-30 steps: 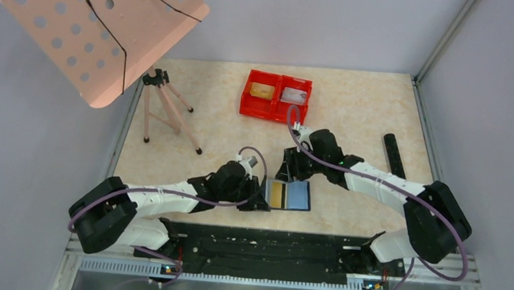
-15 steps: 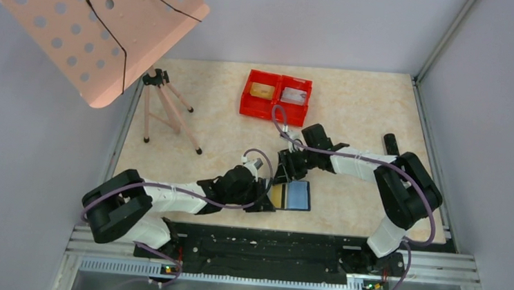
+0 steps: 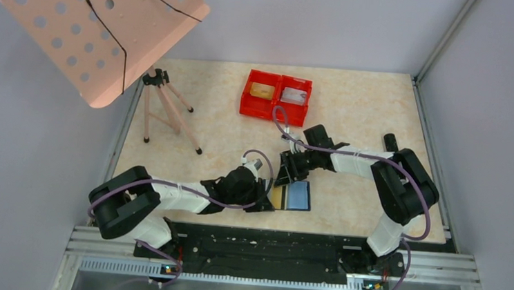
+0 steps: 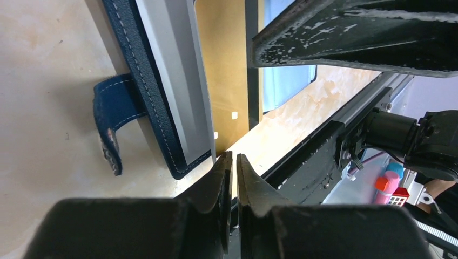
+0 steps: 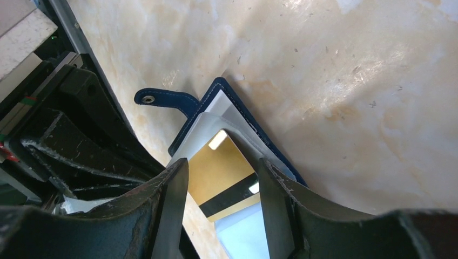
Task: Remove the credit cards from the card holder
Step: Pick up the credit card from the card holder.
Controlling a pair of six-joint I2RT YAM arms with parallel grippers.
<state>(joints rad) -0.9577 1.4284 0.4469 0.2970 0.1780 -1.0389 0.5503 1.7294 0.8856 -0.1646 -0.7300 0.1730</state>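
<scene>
The card holder [image 3: 292, 195], a navy bifold wallet, lies open near the table's front edge. A gold credit card [image 3: 277, 195] with a black stripe sticks out of its left half. My right gripper [image 3: 286, 175] hangs open just over that half. In the right wrist view its open jaws [image 5: 222, 162] frame the gold card [image 5: 227, 175], above the wallet's navy rim [image 5: 254, 129] and tab [image 5: 162, 100]. My left gripper [image 3: 264, 195] sits at the wallet's left edge. Its fingers [image 4: 232, 157] stand almost together, with nothing between them, beside the wallet's corner [image 4: 162, 124].
A red twin tray [image 3: 276, 108] at the back holds a gold card [image 3: 264, 90] and a silver one [image 3: 294, 94]. A small tripod [image 3: 167, 107] and a pink perforated board [image 3: 101, 25] stand at the left. A black cylinder [image 3: 393, 152] lies at the right.
My left gripper's jaws have narrowed and its arm has slid a little to the right. The right arm has folded in, bringing its gripper lower over the wallet's left half.
</scene>
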